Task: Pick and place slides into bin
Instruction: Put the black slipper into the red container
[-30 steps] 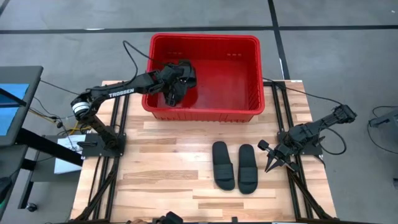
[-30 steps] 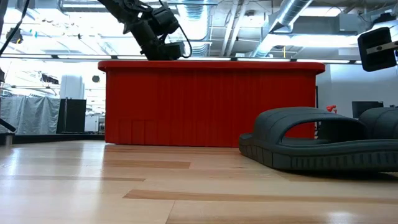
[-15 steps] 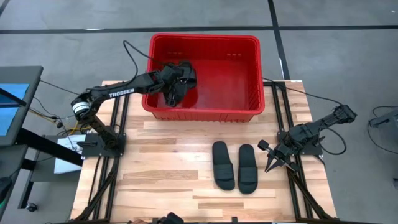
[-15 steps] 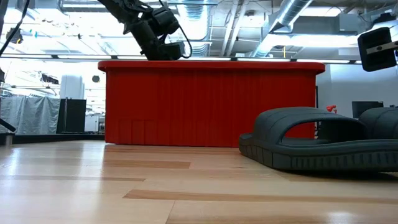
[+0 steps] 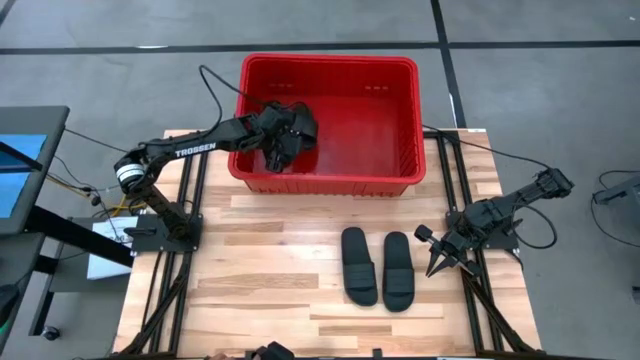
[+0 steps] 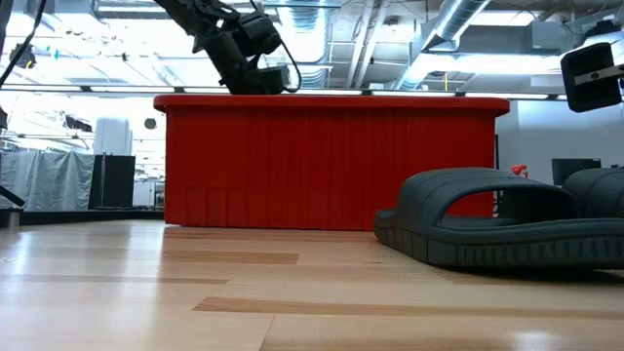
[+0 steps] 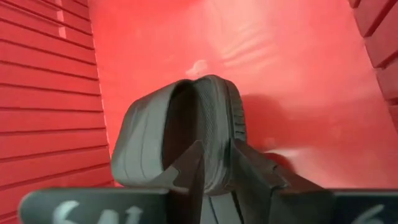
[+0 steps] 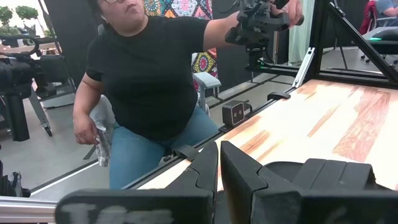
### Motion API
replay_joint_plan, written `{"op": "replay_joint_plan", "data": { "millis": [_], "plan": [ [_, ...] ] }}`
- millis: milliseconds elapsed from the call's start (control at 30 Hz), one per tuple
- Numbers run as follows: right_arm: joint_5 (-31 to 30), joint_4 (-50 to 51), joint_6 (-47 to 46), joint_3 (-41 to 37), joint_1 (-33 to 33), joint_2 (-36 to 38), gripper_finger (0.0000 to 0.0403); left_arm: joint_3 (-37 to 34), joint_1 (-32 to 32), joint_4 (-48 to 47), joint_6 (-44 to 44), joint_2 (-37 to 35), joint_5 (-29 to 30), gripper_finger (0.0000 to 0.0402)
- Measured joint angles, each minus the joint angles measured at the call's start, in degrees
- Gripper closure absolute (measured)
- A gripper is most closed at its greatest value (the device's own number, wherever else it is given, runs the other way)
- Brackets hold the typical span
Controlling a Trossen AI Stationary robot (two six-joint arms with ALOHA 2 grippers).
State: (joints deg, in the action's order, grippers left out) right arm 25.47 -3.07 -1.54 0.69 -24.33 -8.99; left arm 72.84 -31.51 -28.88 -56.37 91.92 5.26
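The bin (image 5: 400,120) is a red crate at the table's far edge. My left gripper (image 5: 283,135) reaches over its left wall and is letting go of one black slide (image 7: 186,124) inside it, close to the ribbed left wall. In the low view the left arm (image 6: 244,49) shows, above the rim. Two more slides (image 5: 359,265) (image 5: 398,270) lie soles down, side by side, on the wood near the table's right. My right gripper (image 5: 432,262) waits shut beside them at the right edge. My left gripper has the slide's sole (image 7: 216,163) between its two opening fingers. One finger (image 7: 189,169) sits inside the foot opening under the strap, the other (image 7: 250,169) against the sole's underside. The fingers slant down from the table's left. The slide is turned on its side; whether its far end touches the bin floor (image 7: 280,74) I cannot tell.
A person in a black shirt (image 8: 149,74) sits beyond the table in the right wrist view, one arm raised to a device. The wooden tabletop (image 5: 270,260) lies bare left of the two slides. Black arm frames run along both table sides.
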Motion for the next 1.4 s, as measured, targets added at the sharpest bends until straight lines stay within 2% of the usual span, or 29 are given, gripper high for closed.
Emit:
{"op": "replay_joint_plan", "data": {
  "millis": [333, 867, 1400],
  "plan": [
    [-0.01, 0.01, 0.0, -0.01, 0.01, 0.01, 0.0392, 0.0, 0.02, -1.0, 2.69, 0.0, 1.49, 0.0294],
    [-0.01, 0.01, 0.0, 0.0, 0.01, 0.0, 0.0392, 0.0, 0.02, -3.39, 4.96, 0.02, 1.92, 0.0262],
    [0.0, 0.02, 0.0, 0.0, 0.0, 0.0, 0.0392, -0.04, 0.78, -0.64, 4.98, -0.02, 12.25, 0.0262]
  ]
}}
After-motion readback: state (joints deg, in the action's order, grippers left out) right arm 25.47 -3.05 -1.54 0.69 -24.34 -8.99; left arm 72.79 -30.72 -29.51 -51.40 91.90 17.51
